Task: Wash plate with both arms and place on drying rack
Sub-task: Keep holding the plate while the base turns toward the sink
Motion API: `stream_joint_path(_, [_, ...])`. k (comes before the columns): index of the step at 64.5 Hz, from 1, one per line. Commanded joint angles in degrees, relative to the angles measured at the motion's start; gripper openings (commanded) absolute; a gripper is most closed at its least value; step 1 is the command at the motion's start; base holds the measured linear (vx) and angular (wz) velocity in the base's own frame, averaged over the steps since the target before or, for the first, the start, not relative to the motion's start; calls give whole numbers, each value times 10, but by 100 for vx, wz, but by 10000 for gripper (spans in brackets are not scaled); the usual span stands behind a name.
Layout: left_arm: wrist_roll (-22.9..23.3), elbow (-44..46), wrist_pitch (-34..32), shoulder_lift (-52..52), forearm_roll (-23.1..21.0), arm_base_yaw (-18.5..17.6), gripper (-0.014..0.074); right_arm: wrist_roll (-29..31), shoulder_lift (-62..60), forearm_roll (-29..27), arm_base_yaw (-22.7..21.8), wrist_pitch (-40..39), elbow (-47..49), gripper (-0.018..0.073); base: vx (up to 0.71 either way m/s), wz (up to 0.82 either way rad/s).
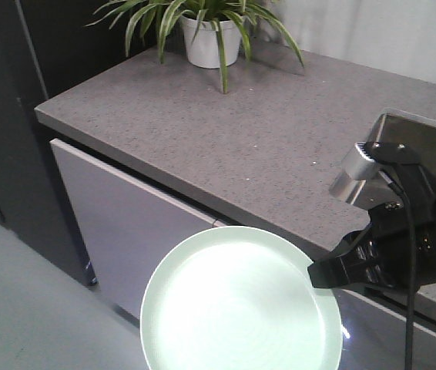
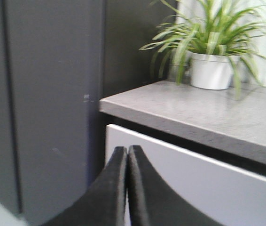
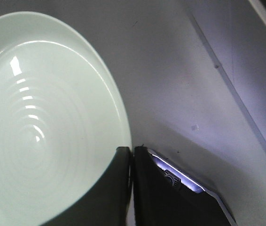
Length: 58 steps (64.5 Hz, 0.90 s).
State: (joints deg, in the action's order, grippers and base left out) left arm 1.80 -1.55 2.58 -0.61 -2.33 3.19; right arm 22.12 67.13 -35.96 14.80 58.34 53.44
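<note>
The pale mint-green plate [image 1: 241, 308] hangs in the air in front of the counter, low in the front view. My right gripper [image 1: 316, 275] is shut on its right rim and holds it up. In the right wrist view the plate [image 3: 34, 122] fills the left side and my right gripper [image 3: 131, 151] pinches its rim between both fingers. My left gripper [image 2: 127, 149] is shut and empty, in front of the white cabinet front, and does not show in the front view. The drying rack is out of view.
A grey stone counter [image 1: 226, 131] runs across, with a potted spider plant [image 1: 210, 35] at its back edge. A steel corner [image 1: 426, 135] shows at the right of the counter. A white cabinet front [image 1: 125, 223] lies below, a dark tall panel [image 2: 43, 103] to the left.
</note>
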Motion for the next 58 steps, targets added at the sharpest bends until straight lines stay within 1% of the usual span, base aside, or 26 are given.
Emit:
stream_joint_path(1, [2,15,-43,-7,-1,-2,-6,6,-12,-24,-2,-16,15,-4,11,-41])
stream_joint_path(58, [2,15,-43,-7,-1,-2,-6,6,-12,-24,-2,-16,15,-4,10,-38])
